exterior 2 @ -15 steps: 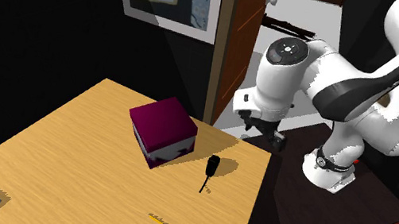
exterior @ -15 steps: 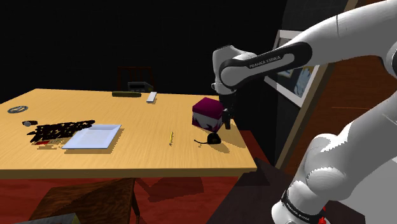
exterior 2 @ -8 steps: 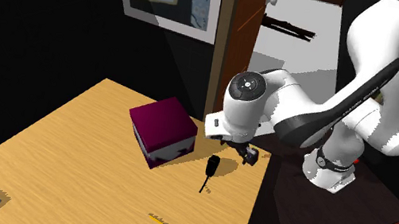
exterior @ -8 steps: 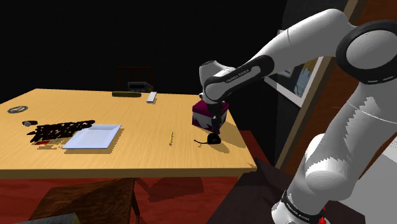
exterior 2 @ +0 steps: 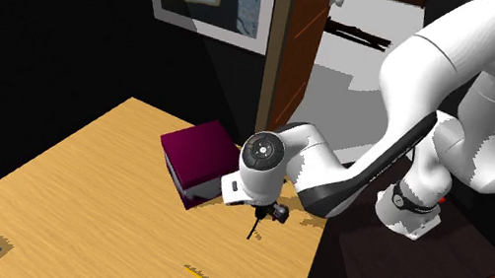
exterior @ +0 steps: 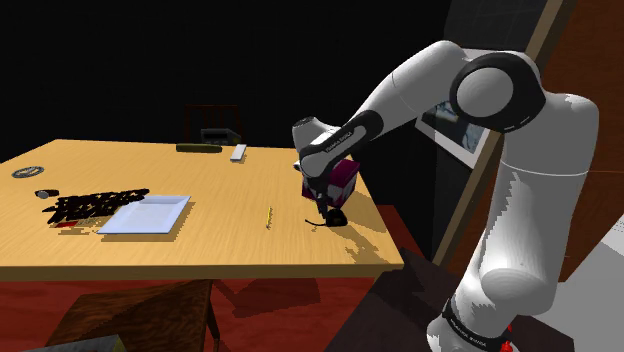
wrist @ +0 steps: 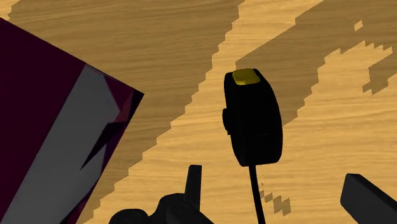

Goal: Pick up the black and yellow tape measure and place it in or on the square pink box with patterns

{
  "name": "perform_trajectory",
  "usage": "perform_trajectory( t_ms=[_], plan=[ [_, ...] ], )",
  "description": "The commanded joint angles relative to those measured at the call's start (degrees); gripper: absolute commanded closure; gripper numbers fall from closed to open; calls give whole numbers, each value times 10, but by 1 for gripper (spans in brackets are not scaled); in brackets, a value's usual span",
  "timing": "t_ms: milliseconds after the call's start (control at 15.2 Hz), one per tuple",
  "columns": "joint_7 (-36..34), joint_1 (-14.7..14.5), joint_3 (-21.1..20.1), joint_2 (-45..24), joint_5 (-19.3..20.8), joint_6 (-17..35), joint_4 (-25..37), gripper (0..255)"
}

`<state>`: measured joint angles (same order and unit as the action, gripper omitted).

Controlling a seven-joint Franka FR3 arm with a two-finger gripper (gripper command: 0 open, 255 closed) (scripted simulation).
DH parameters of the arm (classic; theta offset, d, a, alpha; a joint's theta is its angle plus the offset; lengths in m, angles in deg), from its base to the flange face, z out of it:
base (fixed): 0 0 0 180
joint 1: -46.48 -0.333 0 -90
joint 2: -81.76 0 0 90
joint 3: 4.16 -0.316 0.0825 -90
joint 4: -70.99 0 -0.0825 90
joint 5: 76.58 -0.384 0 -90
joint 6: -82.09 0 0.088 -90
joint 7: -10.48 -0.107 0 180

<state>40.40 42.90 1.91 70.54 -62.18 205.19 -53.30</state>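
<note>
The end effector (wrist: 275, 183) hangs low over the table (exterior: 150, 250), its fingers wide apart and not touching anything. The black tape measure (wrist: 252, 118) with a yellow end lies on the table, just beside the dark pink box (wrist: 57, 133)

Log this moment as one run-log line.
phase: pre-grasp | hand: open over tape measure, no contact | tape measure: on table beside magenta box

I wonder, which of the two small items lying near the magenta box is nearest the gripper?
The black tape measure with the yellow button: it lies just ahead of the open gripper, while the thin yellow stick lies farther along the table.
</note>
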Motion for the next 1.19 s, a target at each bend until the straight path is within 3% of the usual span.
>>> perform_trajectory(
  t_ms=[0, 396, 924, 990, 1122],
  plan=[
    [4, 1, 0, -16, 3, 13, 3, 0],
    [0, 6, 5, -42, 10, 62, -18, 0],
    [0, 6, 5, -42, 10, 62, -18, 0],
    [0, 6, 5, -42, 10, 62, -18, 255],
    [0, 6, 5, -42, 10, 62, -18, 255]
  ],
)
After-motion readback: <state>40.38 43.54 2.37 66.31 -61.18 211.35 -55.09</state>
